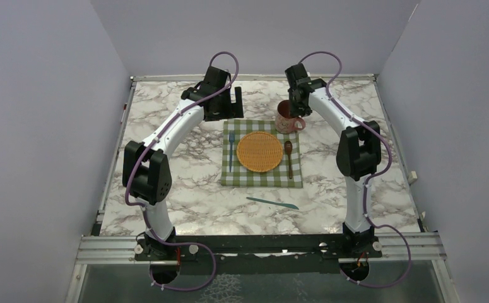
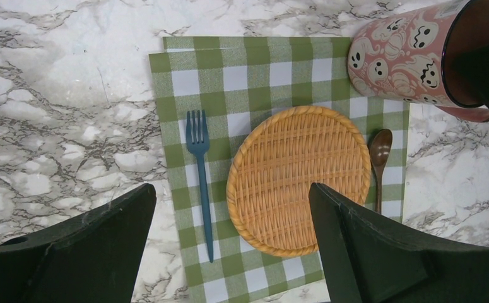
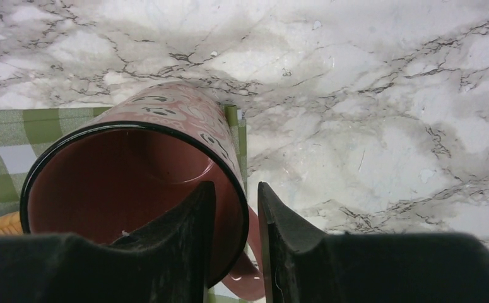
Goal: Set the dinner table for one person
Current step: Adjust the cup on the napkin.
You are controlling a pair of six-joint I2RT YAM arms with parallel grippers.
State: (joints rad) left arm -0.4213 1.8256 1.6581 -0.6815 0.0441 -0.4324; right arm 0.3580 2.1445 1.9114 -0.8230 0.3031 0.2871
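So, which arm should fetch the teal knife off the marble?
Probably left: the left fingers are open and empty, while the right fingers straddle the rim of the pink ghost-patterned mug.

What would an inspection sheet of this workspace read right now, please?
Surface: marble dinner table, checked cloth centred on it.
Job's things: wicker plate on cloth, fork left, spoon right, mug at its far right corner; knife on bare marble, nearer the arms.
Clutter: nothing seen.
Grippers: left gripper open, empty; right gripper straddles mug's rim, grip unclear.
Cables: purple cables looped along both arms.
Surroundings: plain lilac walls.
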